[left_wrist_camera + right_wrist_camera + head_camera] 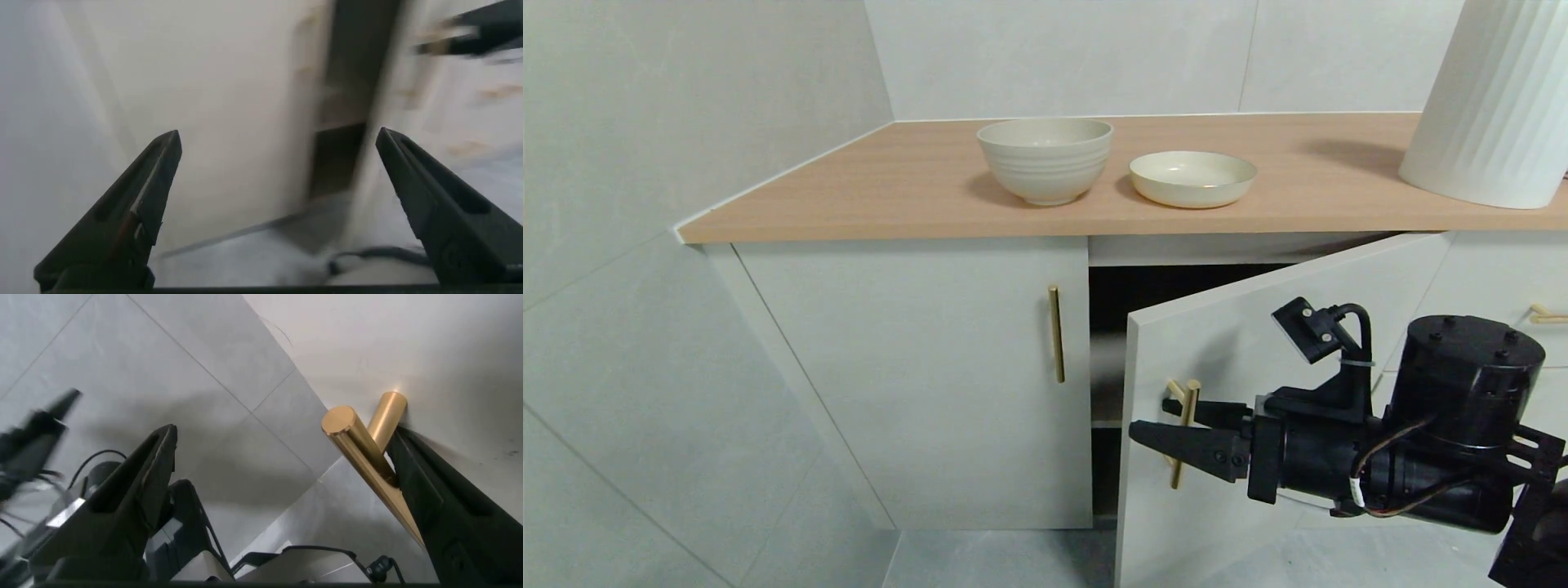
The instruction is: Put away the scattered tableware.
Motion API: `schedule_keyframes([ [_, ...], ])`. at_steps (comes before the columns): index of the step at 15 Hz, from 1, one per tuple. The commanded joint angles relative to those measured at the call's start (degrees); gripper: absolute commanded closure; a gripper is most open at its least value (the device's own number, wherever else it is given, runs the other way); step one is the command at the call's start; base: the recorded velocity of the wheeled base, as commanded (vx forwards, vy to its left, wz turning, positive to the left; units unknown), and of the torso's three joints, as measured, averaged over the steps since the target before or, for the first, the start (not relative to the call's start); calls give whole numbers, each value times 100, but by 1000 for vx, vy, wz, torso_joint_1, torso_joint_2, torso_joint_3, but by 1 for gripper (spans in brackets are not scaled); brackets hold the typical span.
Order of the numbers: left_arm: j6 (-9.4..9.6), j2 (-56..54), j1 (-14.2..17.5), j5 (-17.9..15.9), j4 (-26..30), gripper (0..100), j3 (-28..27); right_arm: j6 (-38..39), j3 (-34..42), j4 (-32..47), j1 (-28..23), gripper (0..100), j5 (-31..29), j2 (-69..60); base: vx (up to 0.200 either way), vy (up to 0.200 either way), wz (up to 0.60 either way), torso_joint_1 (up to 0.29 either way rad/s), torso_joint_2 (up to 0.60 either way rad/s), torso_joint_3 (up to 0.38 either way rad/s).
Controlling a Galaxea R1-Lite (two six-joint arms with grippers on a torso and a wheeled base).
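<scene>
The right claw (1150,416), spread astride the brass handle (1191,398) of the half-open cupboard door (1258,327), seems set to pull it wide for the bowl (1045,159) and shallow dish (1192,177) waiting on the worktop (849,188) above, while the left claw (278,135) hangs spread, empty.

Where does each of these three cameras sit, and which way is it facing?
Head view: on the robot's head, looking down at the counter, bowl, dish and cabinet; the right pincer shows at the brass handle of the open door.
Left wrist view: on the left wrist, facing the cabinet front through the open left pincer.
Right wrist view: on the right wrist, looking past its own open fingers at grey tiles.
Shared: head and right wrist views both show the brass handle.
</scene>
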Motion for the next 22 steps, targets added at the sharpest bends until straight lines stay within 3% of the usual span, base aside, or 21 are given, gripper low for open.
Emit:
schedule_keyframes([
  [1, 47, 2001, -9, -1231, 204, 0, -1295, 0, 0, 1, 9, 0, 12, -11, 0, 0, 0, 0, 0, 0],
  [2, 161, 2740, -18, -1644, 195, 0, -1585, 0, 0, 1, 36, 0, 12, -11, 0, 0, 0, 0, 0, 0],
  [3, 424, 3293, -62, -1917, 178, 0, -1734, 0, 0, 1, 44, 0, 12, -11, 0, 0, 0, 0, 0, 0],
  [4, 864, 3900, -237, -2057, 72, 0, -1849, 0, 0, 1, 80, 0, 3, -20, 0, 0, 0, 0, 0, 0],
  [5, 1022, 4260, -396, -2049, -33, 0, -1893, 0, 9, 1, 80, 0, 3, -20, 0, 0, 0, 0, 0, 0],
  [6, 1013, 4990, -782, -2049, -552, 0, -1919, 0, 9, 1, 88, 0, 12, -11, 0, 0, 0, 0, 0, 0],
  [8, 855, 5640, -1037, -2049, -1070, 0, -1884, 0, 9, 1, 88, 0, 12, -20, 0, 0, 0, 0, 0, 0],
  [9, 504, 6299, -1283, -2049, -1615, 0, -1831, -26, 9, 1, 97, 0, 12, -20, 0, 0, 0, 0, 0, 0],
  [10, 266, 6756, -1477, -2049, -1958, 0, -1778, -88, 36, 1, 115, 0, 12, -20, 0, 0, 0, 0, 0, 0],
  [12, 55, 7336, -1617, -2049, -2617, 0, -1576, -149, 36, 1, 115, 0, 12, 6, 0, 0, 0, 0, 0, 0],
  [13, -164, 7670, -1670, -2031, -3188, 0, -1418, -149, 44, 1, 115, 0, 12, 24, 0, 0, 0, 0, 0, 0],
  [15, -639, 7872, -1863, -2005, -3707, 0, -1260, -149, 44, 1, 124, 0, 12, 24, 0, 0, 0, 0, 0, 0],
  [16, -744, 7890, -1934, -2005, -3848, 0, -1198, -149, 44, 1, 124, 0, 12, 15, 0, 0, 0, 0, 0, 0],
  [21, -753, 7864, -1969, -1838, -3918, 0, -1128, -149, 44, 1, 124, 0, 12, 24, 0, 0, 0, 0, 0, 0],
  [22, -753, 7846, -1986, -1838, -3918, 100, -1119, -149, 44, 1, 124, 0, 12, 33, 0, 0, 0, 0, 0, 0],
])
